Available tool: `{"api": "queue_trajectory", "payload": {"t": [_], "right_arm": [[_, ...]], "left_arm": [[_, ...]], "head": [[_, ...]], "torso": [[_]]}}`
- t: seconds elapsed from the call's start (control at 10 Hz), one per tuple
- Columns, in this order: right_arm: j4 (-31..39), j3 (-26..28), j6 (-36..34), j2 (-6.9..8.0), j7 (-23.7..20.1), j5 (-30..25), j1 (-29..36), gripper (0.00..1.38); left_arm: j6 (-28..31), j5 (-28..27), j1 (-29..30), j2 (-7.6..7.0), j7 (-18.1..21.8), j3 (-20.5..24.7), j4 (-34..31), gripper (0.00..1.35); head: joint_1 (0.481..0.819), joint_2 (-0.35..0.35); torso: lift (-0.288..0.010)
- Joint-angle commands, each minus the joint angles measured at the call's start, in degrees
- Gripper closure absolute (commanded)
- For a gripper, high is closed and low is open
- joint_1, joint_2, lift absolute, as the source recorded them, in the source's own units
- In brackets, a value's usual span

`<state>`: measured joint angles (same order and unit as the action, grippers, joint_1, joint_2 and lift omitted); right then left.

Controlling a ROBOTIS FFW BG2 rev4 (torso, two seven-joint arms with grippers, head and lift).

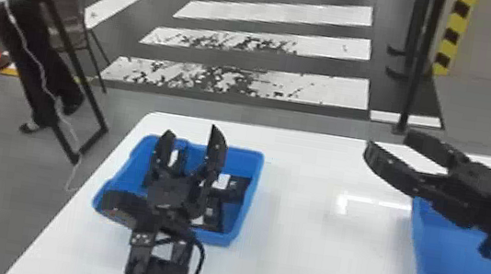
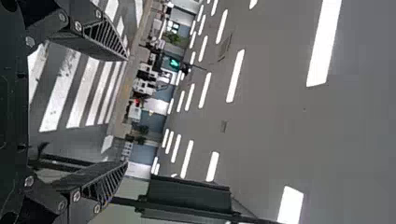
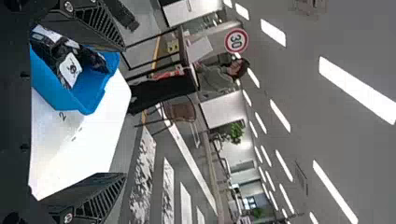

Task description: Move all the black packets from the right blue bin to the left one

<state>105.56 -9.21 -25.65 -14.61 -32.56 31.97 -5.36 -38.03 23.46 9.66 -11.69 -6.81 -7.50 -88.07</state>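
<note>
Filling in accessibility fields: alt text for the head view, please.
Robot's left hand, open and empty, over the left blue bin, which holds black packets. The open right hand partly hides the right blue bin, cut off by the view's edge. Both bins sit on a white table; crosswalk stripes mark the floor beyond.

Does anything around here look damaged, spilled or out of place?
One thing: beyond the smooth white table, the two nearest broad white stripes painted on the grey floor are speckled with dark patches, as if worn. The left blue plastic bin stands upright with black packets inside, and I see nothing spilled.
</note>
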Motion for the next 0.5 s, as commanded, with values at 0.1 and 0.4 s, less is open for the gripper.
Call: {"api": "queue_trajectory", "payload": {"t": [0.1,0.4], "right_arm": [[3.6,6.8,5.3,1.25,0.8,0.3,7.3,0.08],[11.2,13.1,5.4,2.48,3.7,-6.4,16.3,0.09]], "left_arm": [[-0.9,-0.1,5.5,0.71,0.0,0.2,-8.2,0.13],[-0.8,-3.7,10.2,2.2,-0.2,1.2,-12.3,0.13]], "head": [[0.644,0.229],[0.664,0.165]], "torso": [[-0.168],[-0.168]]}}
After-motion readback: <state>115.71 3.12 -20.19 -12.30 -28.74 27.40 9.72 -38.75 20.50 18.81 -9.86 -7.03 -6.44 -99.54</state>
